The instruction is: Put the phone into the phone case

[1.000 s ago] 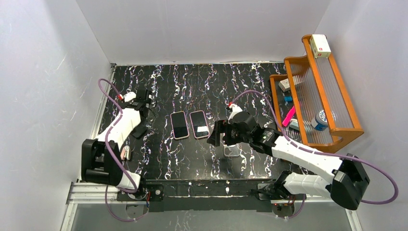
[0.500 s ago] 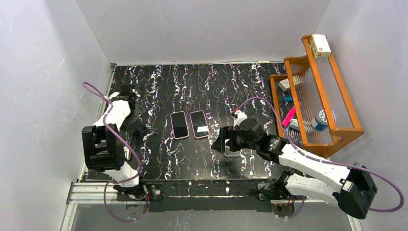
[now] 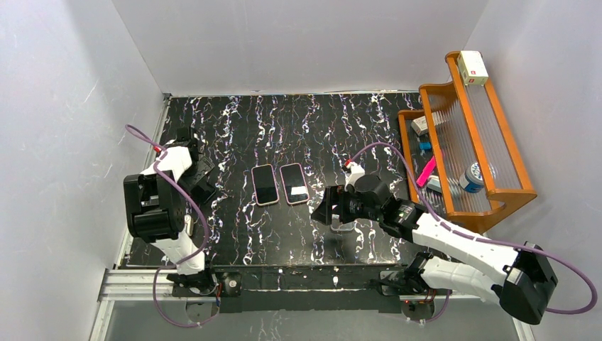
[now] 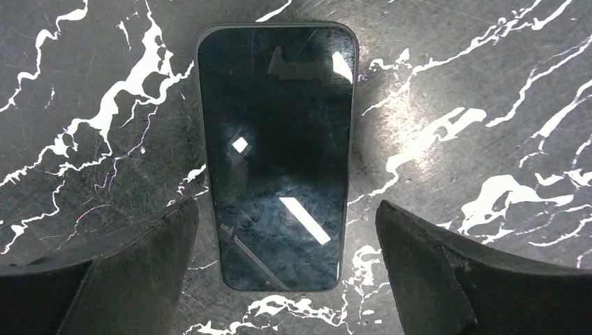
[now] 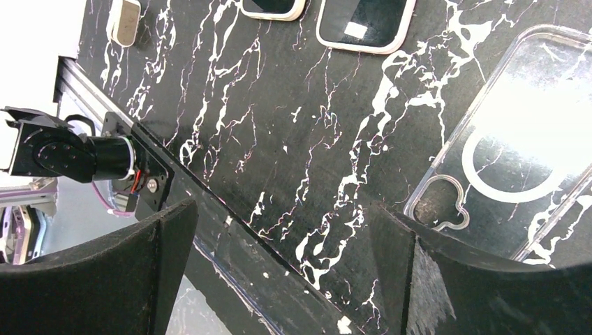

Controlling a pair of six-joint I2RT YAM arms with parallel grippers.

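A bare black phone (image 4: 278, 160) lies flat, screen up, on the black marble table (image 4: 447, 105). My left gripper (image 4: 286, 209) hovers over its near end, open, one finger on each side and not touching. In the top view this gripper (image 3: 199, 172) is at the far left, with the phone (image 3: 207, 192) mostly under it. A clear phone case (image 5: 520, 150) with a round ring lies open side up in the right wrist view. My right gripper (image 5: 283, 209) is open and empty beside it. In the top view it (image 3: 328, 207) is just left of the case (image 3: 343, 225).
Two phones in pink cases (image 3: 265, 185) (image 3: 294, 183) lie side by side mid-table. A small white device (image 3: 186, 226) sits near the left arm's base. An orange wooden rack (image 3: 490, 181) with small items stands at the right. The table's front edge (image 5: 230, 230) runs under the right gripper.
My left arm has folded back to the left, bringing its gripper over the black phone. My right gripper dropped slightly toward the near edge by the clear case, then held still.
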